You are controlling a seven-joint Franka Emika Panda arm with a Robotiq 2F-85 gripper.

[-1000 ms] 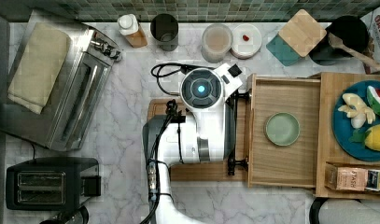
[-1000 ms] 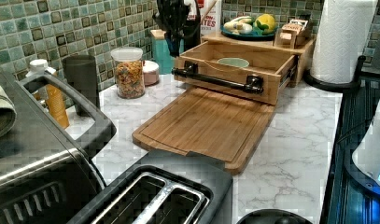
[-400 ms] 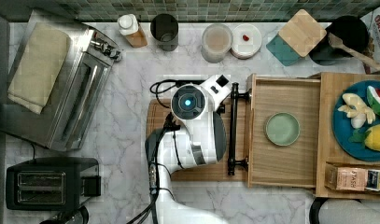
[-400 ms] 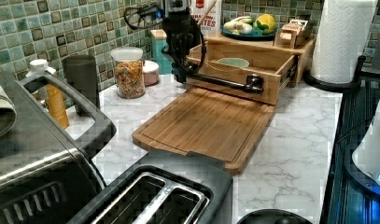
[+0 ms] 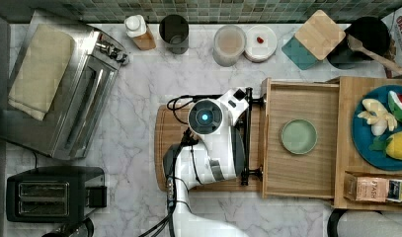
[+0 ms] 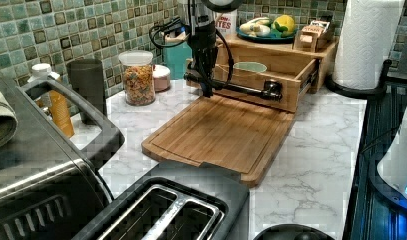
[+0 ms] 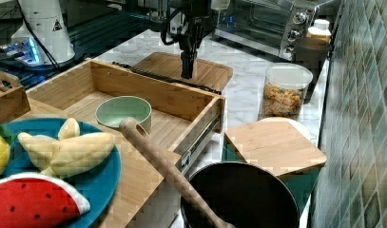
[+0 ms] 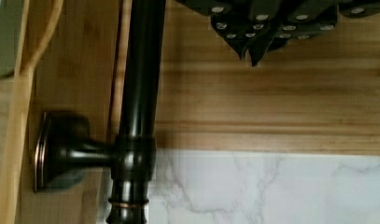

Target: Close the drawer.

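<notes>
The light-wood drawer stands pulled out, with a pale green bowl on its flat bottom. Its black bar handle runs along the front that faces the bamboo cutting board. My gripper points down just in front of the handle, near one of its ends and low over the board. In the wrist view the fingertips meet, shut on nothing, a short way from the bar. The right view has the gripper beyond the drawer's front wall.
A blue fruit plate sits on the wooden top past the drawer. A cereal jar and a dark cup stand by the tiled wall. A toaster oven, a toaster and a paper towel roll ring the counter.
The arm has shifted a little along the drawer's front and come down, so the gripper now hangs beside the handle. The drawer has not moved.
</notes>
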